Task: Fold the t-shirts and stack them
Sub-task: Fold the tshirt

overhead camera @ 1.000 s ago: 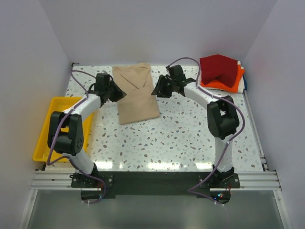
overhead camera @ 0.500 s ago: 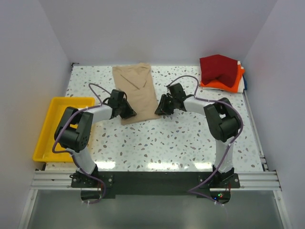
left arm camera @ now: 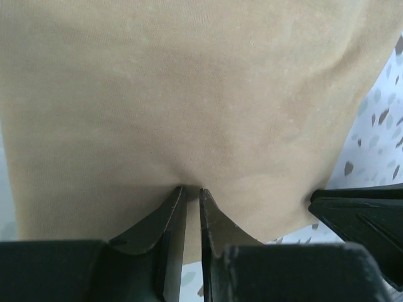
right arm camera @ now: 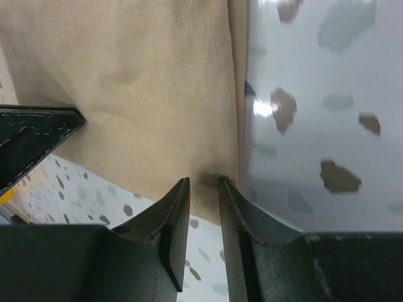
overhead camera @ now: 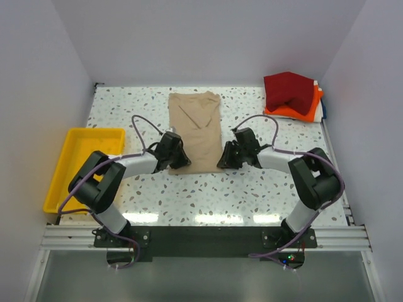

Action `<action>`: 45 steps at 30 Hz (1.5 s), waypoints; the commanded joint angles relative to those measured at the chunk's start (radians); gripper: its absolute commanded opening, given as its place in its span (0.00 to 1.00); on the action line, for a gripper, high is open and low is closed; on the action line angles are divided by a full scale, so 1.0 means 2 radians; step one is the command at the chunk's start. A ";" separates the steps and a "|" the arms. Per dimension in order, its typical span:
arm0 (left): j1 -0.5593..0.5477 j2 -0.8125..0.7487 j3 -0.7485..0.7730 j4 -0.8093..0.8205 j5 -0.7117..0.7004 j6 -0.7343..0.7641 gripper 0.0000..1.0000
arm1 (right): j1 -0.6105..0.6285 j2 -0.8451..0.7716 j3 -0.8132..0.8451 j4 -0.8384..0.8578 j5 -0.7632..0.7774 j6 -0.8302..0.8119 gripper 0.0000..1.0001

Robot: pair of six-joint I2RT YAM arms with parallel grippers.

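– Left gripper point(left arm camera: 191, 189): what has it got?
– Your left jaws are nearly closed, pinching the near edge of the tan shirt point(overhead camera: 196, 126), and the cloth puckers between the tips. Your right gripper point(right arm camera: 203, 181) nips the same edge at its right corner, beside the side hem.
– Where does the shirt lie?
– It lies flat on the table point(overhead camera: 252, 189), mid-table, as a long strip running away from you, with both grippers at its near end. The black shape at the edge of each wrist view is probably the other gripper.
– And the rest?
– You'll find the red shirt point(overhead camera: 288, 91) atop the orange shirt point(overhead camera: 296, 113) in the far right corner, well apart. The tray point(overhead camera: 75, 170) sits at the left.
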 commanded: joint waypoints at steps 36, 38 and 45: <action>0.052 0.002 0.076 -0.060 0.061 0.054 0.24 | 0.013 -0.055 0.015 0.012 -0.032 0.043 0.17; 0.060 0.022 0.084 -0.059 0.061 0.049 0.22 | 0.003 -0.035 0.024 0.024 -0.032 0.041 0.15; 0.084 0.038 0.073 -0.045 0.067 0.040 0.22 | -0.041 0.061 0.033 0.045 -0.048 0.032 0.11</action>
